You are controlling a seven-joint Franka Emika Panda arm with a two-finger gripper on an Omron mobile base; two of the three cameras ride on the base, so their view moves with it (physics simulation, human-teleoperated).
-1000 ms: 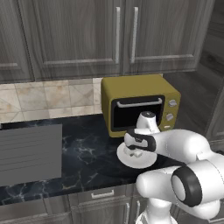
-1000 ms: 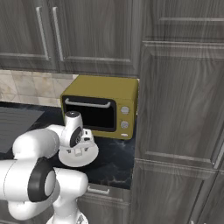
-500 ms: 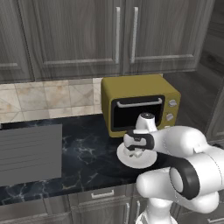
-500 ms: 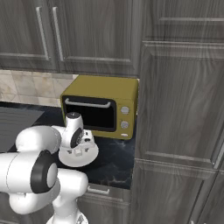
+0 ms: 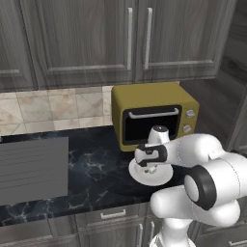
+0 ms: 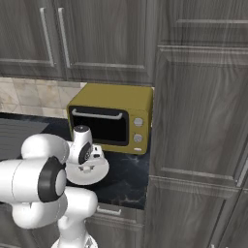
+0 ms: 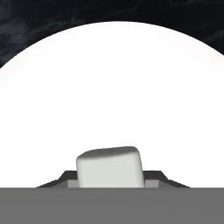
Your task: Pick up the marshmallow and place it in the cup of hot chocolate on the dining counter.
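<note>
While pinched between the closed gripper [image 7: 111, 183] fingertips, a small pale soft-cornered marshmallow [image 7: 110, 167] over the white plate [image 7: 109, 87].

Both base views look forward and down at the oven [image 5: 154, 113] from behind; the hand view hangs close over the plate [image 7: 113, 87].

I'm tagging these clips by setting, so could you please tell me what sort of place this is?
A kitchen, rendered rather than real. Dark wood cabinets hang above a black marble-look counter, an olive-yellow oven stands against a tiled backsplash, and a white plate sits in front of it.
</note>
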